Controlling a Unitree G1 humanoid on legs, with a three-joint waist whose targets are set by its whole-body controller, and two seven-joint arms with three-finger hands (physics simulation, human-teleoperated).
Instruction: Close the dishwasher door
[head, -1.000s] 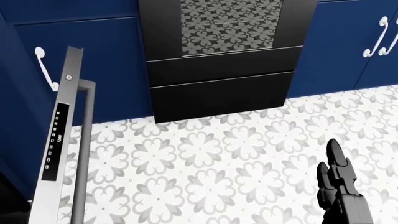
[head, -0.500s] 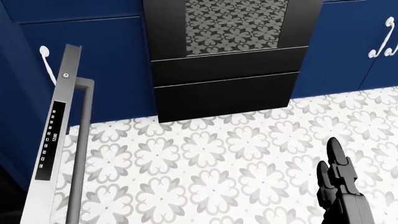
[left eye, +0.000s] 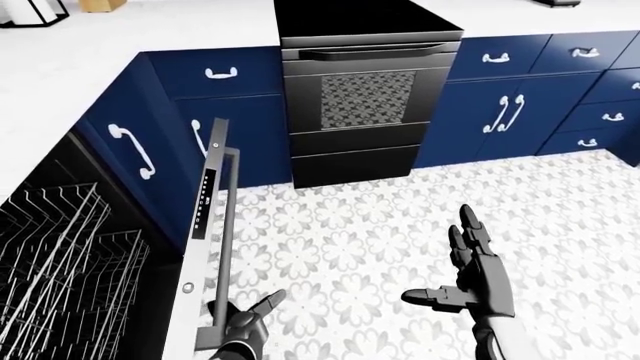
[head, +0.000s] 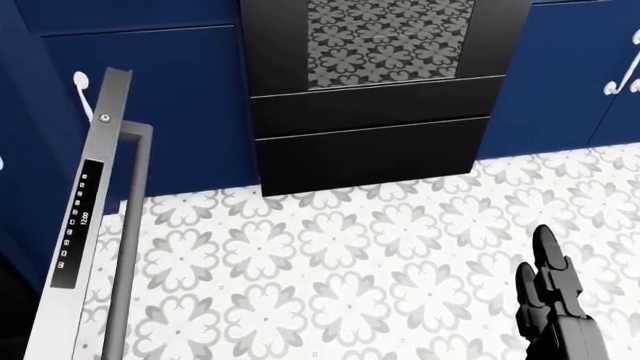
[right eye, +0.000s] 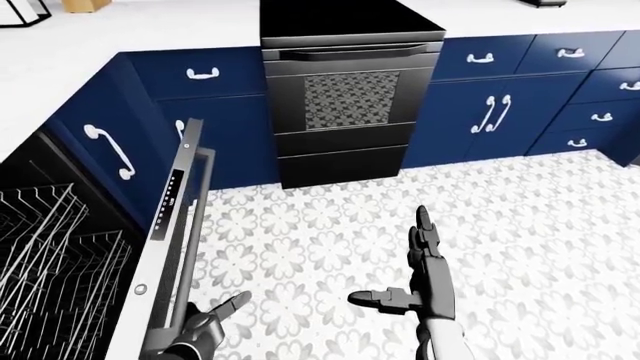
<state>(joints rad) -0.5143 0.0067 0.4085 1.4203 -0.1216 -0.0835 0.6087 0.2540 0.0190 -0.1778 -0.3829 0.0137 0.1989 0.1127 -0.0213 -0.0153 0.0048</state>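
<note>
Dishwasher door (left eye: 200, 247) hangs open, rack (left eye: 60, 255) exposed; closing remains. Left hand (left eye: 243, 324), fingers spread, sits under its handle (left eye: 226, 225), gripping nothing. Right hand (left eye: 478, 274) open, empty.

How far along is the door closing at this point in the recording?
Barely begun. The dishwasher door hangs open, with the wire rack exposed inside at the left of the left-eye view. In hand: the left hand sits by the lower end of the door's bar handle, fingers spread, though contact is unclear. The right hand is open over the floor. Left to do: swing the door fully shut.
</note>
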